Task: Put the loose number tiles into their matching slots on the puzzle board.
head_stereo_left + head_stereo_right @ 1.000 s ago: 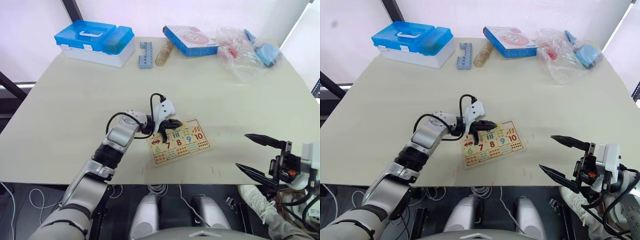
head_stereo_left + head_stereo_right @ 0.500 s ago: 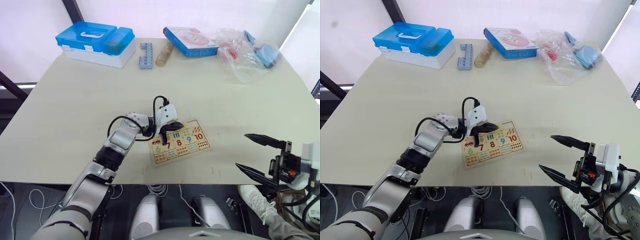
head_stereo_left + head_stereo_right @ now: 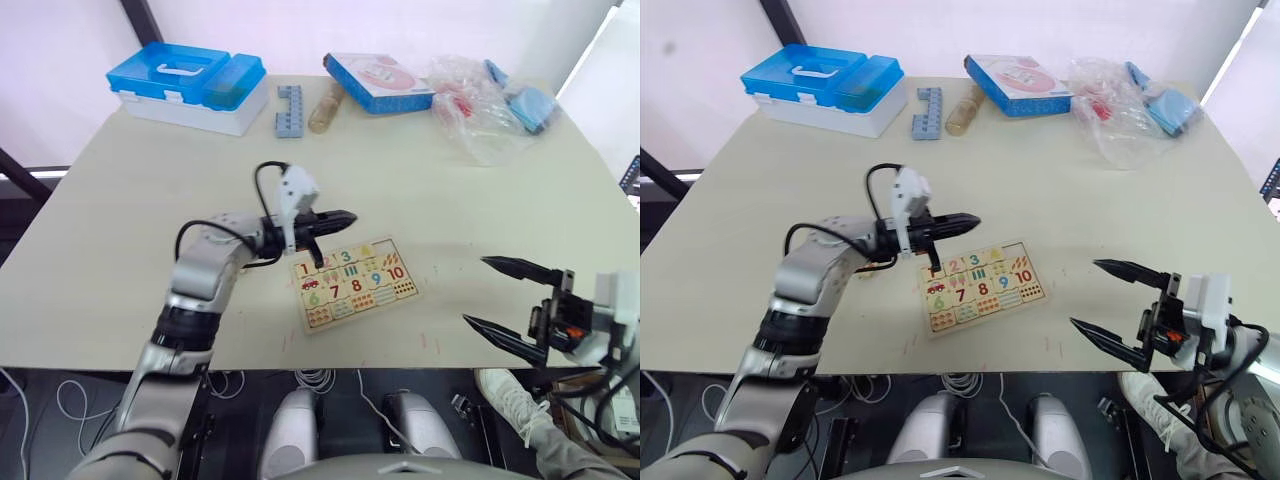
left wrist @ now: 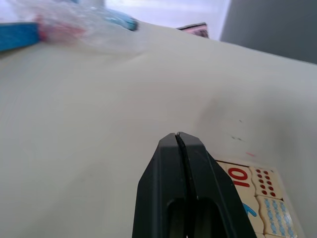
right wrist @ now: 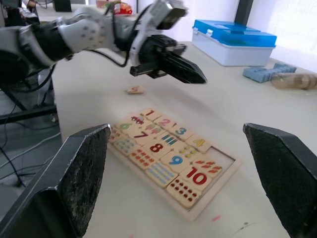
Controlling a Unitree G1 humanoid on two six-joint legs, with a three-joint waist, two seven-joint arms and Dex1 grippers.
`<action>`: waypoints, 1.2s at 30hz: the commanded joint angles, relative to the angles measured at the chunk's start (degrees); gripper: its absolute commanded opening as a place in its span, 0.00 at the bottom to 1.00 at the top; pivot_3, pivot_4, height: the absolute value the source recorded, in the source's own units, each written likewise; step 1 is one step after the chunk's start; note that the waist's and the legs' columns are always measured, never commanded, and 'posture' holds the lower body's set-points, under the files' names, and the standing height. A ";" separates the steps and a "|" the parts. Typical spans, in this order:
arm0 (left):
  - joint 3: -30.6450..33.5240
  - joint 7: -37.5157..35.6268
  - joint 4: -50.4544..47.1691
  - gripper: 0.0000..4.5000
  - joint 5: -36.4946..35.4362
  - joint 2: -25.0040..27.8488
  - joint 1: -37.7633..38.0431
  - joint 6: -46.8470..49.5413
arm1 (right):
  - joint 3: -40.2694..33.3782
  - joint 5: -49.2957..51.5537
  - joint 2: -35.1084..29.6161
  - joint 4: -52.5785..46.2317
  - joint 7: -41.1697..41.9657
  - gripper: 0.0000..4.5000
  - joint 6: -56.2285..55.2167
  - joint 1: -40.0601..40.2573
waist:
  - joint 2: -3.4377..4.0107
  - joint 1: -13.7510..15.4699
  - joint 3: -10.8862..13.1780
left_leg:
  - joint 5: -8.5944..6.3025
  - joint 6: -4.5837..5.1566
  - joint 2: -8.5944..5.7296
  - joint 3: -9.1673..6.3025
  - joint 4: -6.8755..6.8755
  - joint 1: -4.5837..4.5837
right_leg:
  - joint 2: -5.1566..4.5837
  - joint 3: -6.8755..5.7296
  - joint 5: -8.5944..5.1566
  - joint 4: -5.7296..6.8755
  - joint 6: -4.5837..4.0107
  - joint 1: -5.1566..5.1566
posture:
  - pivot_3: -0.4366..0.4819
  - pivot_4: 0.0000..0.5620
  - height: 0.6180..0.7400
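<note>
The puzzle board (image 3: 355, 283) lies flat near the table's front edge. In the right wrist view its top row holds tiles 1, 2, 3 and 4, and the slot (image 5: 220, 154) at the row's end is bare. One loose number tile (image 5: 134, 89) with a red digit lies on the table to the left of the board, under my left arm. My left gripper (image 3: 340, 217) hovers above the board's top left corner, shut with nothing between its fingers (image 4: 179, 148). My right gripper (image 3: 474, 292) hangs open to the right of the board, over the table near its front edge.
Along the far edge stand a blue-lidded white box (image 3: 190, 85), a blue block piece (image 3: 291, 108), a wooden cylinder (image 3: 328, 105), a blue-edged box with a pink picture (image 3: 380, 80) and a crumpled plastic bag (image 3: 490, 100).
My left gripper has risen off the board's top row and drawn back to the left, uncovering tiles 1 and 2. The right gripper has hardly moved.
</note>
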 commanded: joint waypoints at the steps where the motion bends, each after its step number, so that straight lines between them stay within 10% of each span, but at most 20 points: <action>1: 10.06 4.04 -9.62 0.01 -4.90 1.67 6.93 0.94 | 1.41 0.61 -0.60 0.93 0.95 1.00 0.53 -2.60 | 0.00 -0.16 0.00 | 0.00 0.00 0.00 0.00 0.00 0.00 | 0.00 0.00 0.00 0.00 0.00 0.00 | 0.48 0.27 1.00; 10: 22.05 11.45 -22.45 0.01 -9.95 1.91 28.44 1.36 | 6.27 -0.29 0.33 7.01 2.58 1.00 1.29 -8.00 | -0.05 -0.40 0.00 | 0.00 -0.01 0.02 0.03 -0.03 0.05 | -0.09 -0.03 -0.08 0.00 -0.15 0.03 | 0.48 0.27 1.00; 20: 32.27 12.20 -28.99 1.00 -15.38 -0.77 49.83 -2.24 | 2.26 -0.85 -1.43 12.17 5.26 1.00 0.41 -5.13 | -0.05 -0.61 0.00 | -0.01 -0.01 0.04 0.10 -0.06 0.06 | -0.14 -0.01 -0.14 -0.07 -0.26 0.00 | 0.48 0.27 1.00; 36: 33.48 9.98 -25.28 1.00 -15.43 -0.97 60.84 -9.04 | -2.72 -1.94 -2.56 14.74 7.93 1.00 -2.54 0.56 | -0.05 -0.75 0.00 | -0.03 -0.01 0.05 0.03 -0.09 0.05 | -0.24 0.03 -0.16 -0.16 -0.25 -0.16 | 0.48 0.27 1.00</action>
